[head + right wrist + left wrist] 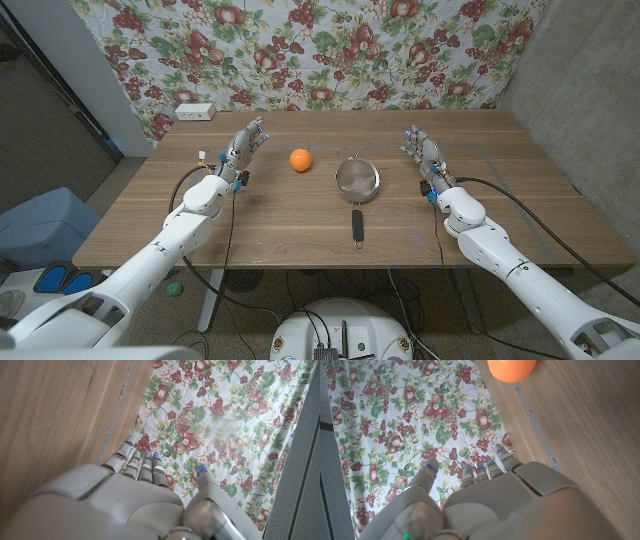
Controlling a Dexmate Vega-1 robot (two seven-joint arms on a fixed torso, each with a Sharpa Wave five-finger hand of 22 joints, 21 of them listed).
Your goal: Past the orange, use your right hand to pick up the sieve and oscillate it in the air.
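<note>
Metal sieve (pixel 357 181) left of right robot hand (pixel 421 148), apart

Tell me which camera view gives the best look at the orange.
The head view: the whole orange sits in plain sight on the wooden table, apart from the sieve on its right. The left wrist view catches just part of the orange, cut off by the frame edge. The right wrist view gives table and flowered cloth.
</note>
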